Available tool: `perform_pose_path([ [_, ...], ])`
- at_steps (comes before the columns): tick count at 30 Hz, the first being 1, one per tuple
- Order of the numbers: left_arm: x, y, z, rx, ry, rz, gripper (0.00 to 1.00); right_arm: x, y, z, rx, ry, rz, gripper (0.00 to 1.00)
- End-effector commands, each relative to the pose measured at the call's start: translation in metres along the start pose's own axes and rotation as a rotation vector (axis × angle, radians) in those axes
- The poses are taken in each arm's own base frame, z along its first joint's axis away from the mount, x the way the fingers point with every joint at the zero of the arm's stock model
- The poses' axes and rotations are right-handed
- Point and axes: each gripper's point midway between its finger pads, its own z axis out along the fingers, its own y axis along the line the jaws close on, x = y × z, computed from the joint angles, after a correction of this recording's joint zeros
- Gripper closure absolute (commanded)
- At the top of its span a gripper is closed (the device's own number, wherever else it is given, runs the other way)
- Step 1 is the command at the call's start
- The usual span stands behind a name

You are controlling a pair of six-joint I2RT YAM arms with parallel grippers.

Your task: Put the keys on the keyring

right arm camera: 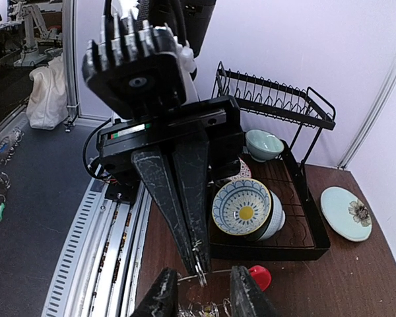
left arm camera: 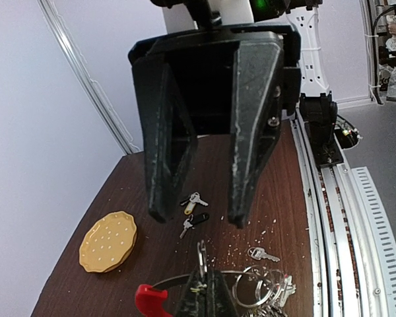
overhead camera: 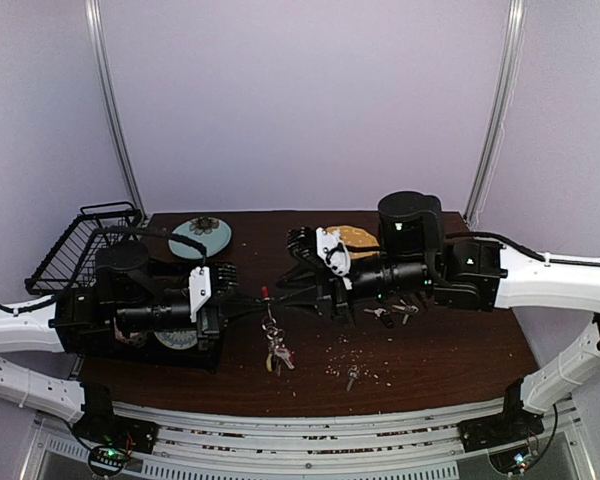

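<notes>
The keyring [overhead camera: 269, 305] is a thin wire loop with a red section [left arm camera: 148, 300], and a bunch of keys and rings [overhead camera: 276, 352] hangs from it. My left gripper [left arm camera: 206, 290] is shut on the wire just in front of the red section. Facing it, my right gripper [right arm camera: 204, 294] is open, with the wire and a small ring passing between its fingers [left arm camera: 254, 132]. Loose keys lie on the table: a yellow-tagged one [left arm camera: 195, 200], a black-tagged one [left arm camera: 194, 222] and a plain silver one [left arm camera: 261, 253].
A yellow plate [left arm camera: 109, 241] sits at the back of the table. A black dish rack [right arm camera: 277, 198] holding bowls stands at the left, with a pale blue plate [right arm camera: 346, 212] beside it. Crumbs dot the wood around the plain key [overhead camera: 352, 376].
</notes>
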Motion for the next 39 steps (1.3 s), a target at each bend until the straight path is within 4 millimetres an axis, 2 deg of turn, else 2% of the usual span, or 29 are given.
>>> perform_pose_path([
  [1,-0.024,0.008,-0.002,-0.017,-0.067,0.035,1.00,0.004,0.001,0.008,-0.017,0.031,-0.024,0.75],
  [2,-0.025,0.008,-0.003,-0.017,-0.068,0.034,1.00,0.004,0.001,0.009,-0.019,0.032,-0.026,0.79],
  [9,-0.026,0.007,-0.004,-0.009,-0.076,0.033,1.00,0.010,-0.001,0.012,-0.011,0.046,-0.018,0.83],
  [13,-0.027,0.005,-0.004,0.001,-0.083,0.030,1.00,0.011,-0.004,0.013,0.002,0.050,-0.017,1.00],
  [18,-0.033,-0.001,-0.008,0.029,-0.122,0.028,0.99,0.006,-0.003,0.006,-0.001,0.027,-0.019,1.00],
  [20,-0.035,-0.003,-0.011,0.035,-0.141,0.035,0.80,-0.003,0.001,-0.002,-0.027,-0.030,-0.006,1.00],
  [21,-0.035,-0.003,-0.013,0.032,-0.147,0.043,0.75,-0.007,0.004,-0.006,-0.046,-0.063,0.002,1.00],
  [25,-0.035,-0.007,-0.016,0.043,-0.162,0.063,0.70,-0.012,0.016,-0.022,-0.114,-0.128,0.020,1.00],
  [30,-0.035,-0.015,-0.015,0.087,-0.176,0.071,0.68,-0.001,0.018,-0.031,-0.123,-0.094,0.055,1.00],
  [32,-0.035,-0.015,-0.015,0.080,-0.180,0.073,0.68,0.008,0.017,-0.035,-0.114,-0.054,0.091,1.00],
  [37,-0.030,-0.010,-0.009,0.057,-0.162,0.021,0.64,0.036,-0.011,-0.054,0.079,0.013,0.263,1.00],
  [39,-0.020,-0.012,0.002,0.073,-0.123,-0.007,0.64,0.052,-0.026,-0.066,0.177,0.046,0.354,1.00],
])
